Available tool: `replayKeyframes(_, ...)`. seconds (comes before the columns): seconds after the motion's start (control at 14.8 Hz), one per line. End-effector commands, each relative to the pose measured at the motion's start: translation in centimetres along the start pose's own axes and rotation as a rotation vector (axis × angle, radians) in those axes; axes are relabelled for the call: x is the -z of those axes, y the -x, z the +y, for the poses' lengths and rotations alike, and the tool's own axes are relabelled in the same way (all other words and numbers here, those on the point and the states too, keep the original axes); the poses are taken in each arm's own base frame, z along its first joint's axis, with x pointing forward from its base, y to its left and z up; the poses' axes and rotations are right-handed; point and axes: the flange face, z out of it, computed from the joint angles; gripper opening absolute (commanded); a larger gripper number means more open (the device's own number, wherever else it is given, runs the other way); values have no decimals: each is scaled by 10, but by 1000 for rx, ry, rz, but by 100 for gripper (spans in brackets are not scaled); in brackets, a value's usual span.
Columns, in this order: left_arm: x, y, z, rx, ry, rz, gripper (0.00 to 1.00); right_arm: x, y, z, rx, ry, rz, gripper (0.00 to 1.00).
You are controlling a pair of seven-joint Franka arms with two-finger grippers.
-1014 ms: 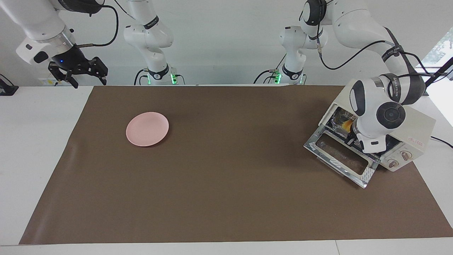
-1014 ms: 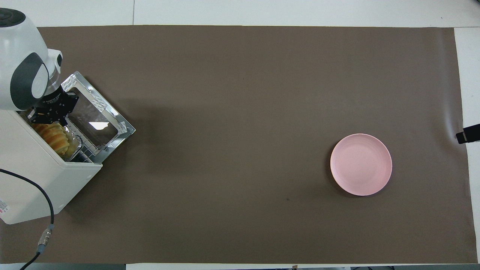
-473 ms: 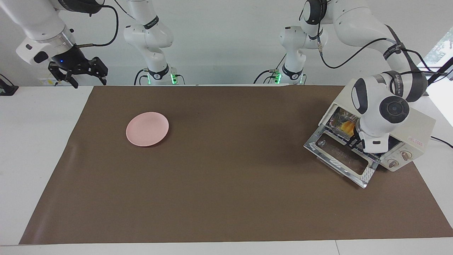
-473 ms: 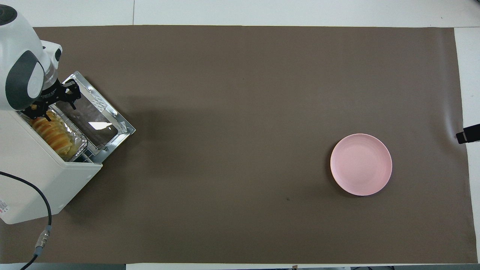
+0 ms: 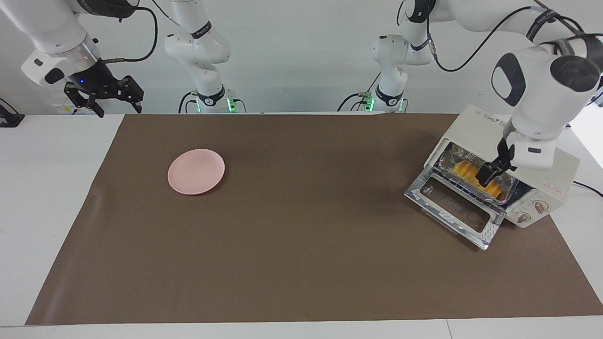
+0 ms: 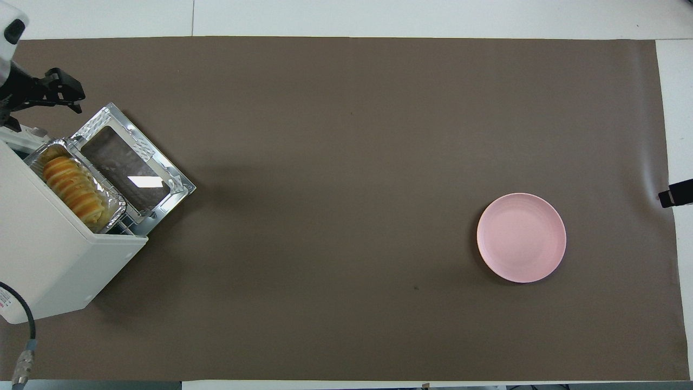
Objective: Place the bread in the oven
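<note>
The bread [image 5: 466, 167] lies in a crinkled foil tray [image 5: 448, 157] on the rack in the mouth of the cream-white oven [image 5: 551, 162], at the left arm's end of the table. The oven's glass door [image 5: 452, 207] hangs open and flat. In the overhead view the bread [image 6: 73, 189] shows whole in the tray [image 6: 116, 208] at the oven [image 6: 48, 254] opening. My left gripper [image 5: 490, 175] is open and empty, raised over the tray, clear of the bread. My right gripper [image 5: 104, 100] is open and waits raised off the mat at its own end.
A round pink plate [image 5: 196, 171] sits bare on the brown mat [image 5: 301, 263] toward the right arm's end; it also shows in the overhead view [image 6: 521, 237]. The left arm's cable [image 6: 24, 346] trails off the mat's near edge.
My left gripper has pulled up and out of the oven's mouth, leaving the bread in the foil tray. The right arm has not moved.
</note>
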Motion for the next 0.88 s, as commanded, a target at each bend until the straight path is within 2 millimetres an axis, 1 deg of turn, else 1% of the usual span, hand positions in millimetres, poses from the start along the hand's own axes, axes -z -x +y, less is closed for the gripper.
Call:
replayKeyframes(0.0,35,33,-22,-171,82,-50,100,1,6,-1,-3,6,-8,100)
replayKeyframes(0.14,46,51,-19,-253,87,-84,100,1,6,-1,-3,6,-7,100)
replayKeyframes(0.2,58,67,-15,-276,90,-100,100,1,6,-1,-3,6,-8,100)
replayKeyframes(0.27,63,78,-10,-295,93,-110,100,1,6,-1,-3,6,-7,100)
replayKeyframes(0.34,63,96,9,-339,96,-117,100,1,6,-1,-3,6,-8,100)
replayKeyframes(0.41,65,112,15,-365,98,-122,100,1,6,-1,-3,6,-8,100)
replayKeyframes(0.47,64,119,10,-370,94,-127,100,1,6,-1,-3,6,-8,100)
replayKeyframes(0.54,65,113,7,-363,104,-91,100,1,6,-1,-3,6,-8,100)
replayKeyframes(0.61,65,112,6,-363,109,-79,100,1,6,-1,-3,6,-8,100)
replayKeyframes(0.74,65,120,12,-383,106,-83,100,1,6,-1,-3,6,-8,100)
replayKeyframes(0.81,61,122,9,-390,106,-84,100,1,6,-1,-3,6,-8,100)
